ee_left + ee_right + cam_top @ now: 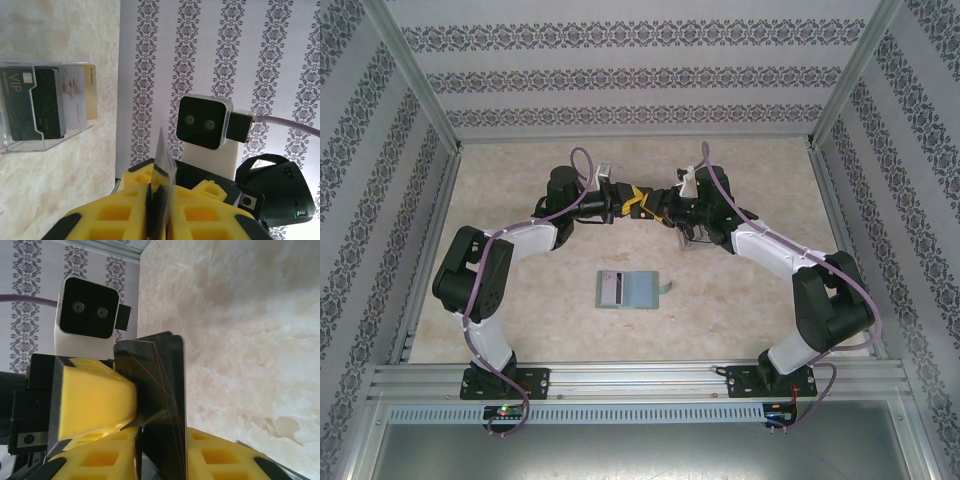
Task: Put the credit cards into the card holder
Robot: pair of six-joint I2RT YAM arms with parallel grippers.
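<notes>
Left claw [159, 202]: pressed together on the dark card [162, 382], which stands edge-on between its yellow fingers, raised above the worktop [560, 325].
Right claw [162, 442]: meets the left one nose to nose at the far middle. The same card runs between its fingers, but I cannot tell whether they press on it or stand just off it.
Card holder [627, 289]: lies open and flat near the middle of the worktop, well apart from both claws — what looks like a grey card sits on its left half.
Other credit cards [47, 107]: packed together in the clear box [30, 146], close by the right arm.
Step in hand: probably a hand-over of the card between the claws, to get a better hold for sliding it in.
Risk, dropped card: if one claw lets go before the other holds firmly, the thin, slick card falls.
Risk, skewed card: two grips pulling at slightly different angles could twist or bend it — it would then meet the pocket crooked.
Risk, holder shifts: nothing pins the light holder, so a push at the pocket may slide it.
</notes>
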